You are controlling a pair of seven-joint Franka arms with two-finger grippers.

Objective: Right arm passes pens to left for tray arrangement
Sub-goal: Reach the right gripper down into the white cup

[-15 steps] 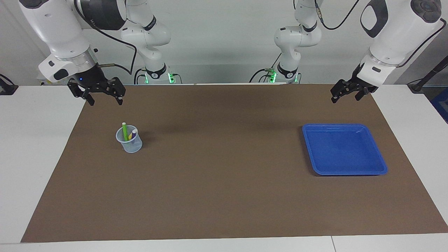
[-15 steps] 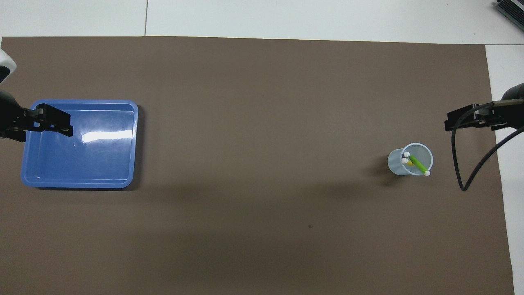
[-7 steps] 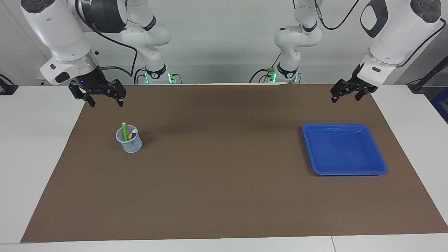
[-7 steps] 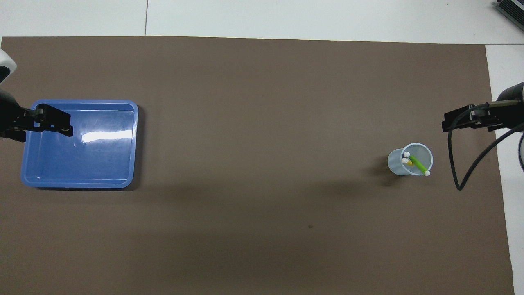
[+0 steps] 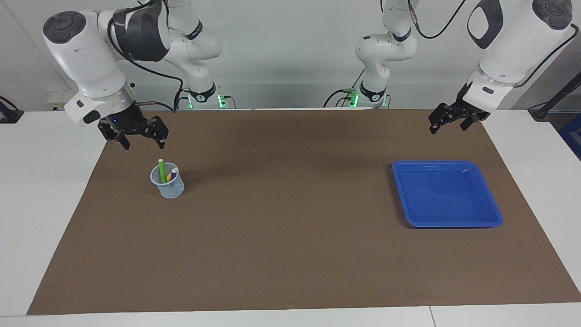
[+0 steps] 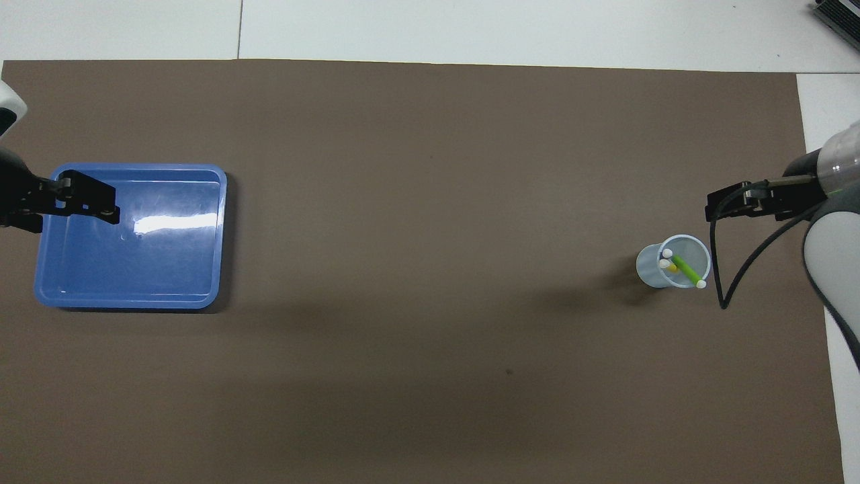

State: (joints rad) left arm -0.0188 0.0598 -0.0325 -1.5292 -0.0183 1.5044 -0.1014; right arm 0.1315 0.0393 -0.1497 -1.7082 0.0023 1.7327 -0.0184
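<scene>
While the three slim marker pens (image 5: 165, 171) stand in a small translucent pale-blue cup (image 5: 168, 183) near the right arm's end of the brown desk mat (image 5: 290, 254), the right arm's black gripper (image 5: 141, 143) hangs above them, fingers spread wide. Over the mat's corner at the left arm's end, the left arm's plain black gripper (image 5: 447, 123) waits, fingers parted, above the empty shallow bright blue plastic tray (image 5: 494, 213).

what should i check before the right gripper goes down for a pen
1. Right gripper open: ok.
2. Right gripper empty: ok.
3. Right gripper over the cup: not ok, it hangs above the mat beside it.
4. Pens standing in the cup: ok.
5. Tray empty for arranging: ok.
6. Left gripper waiting, holding nothing: ok.
</scene>
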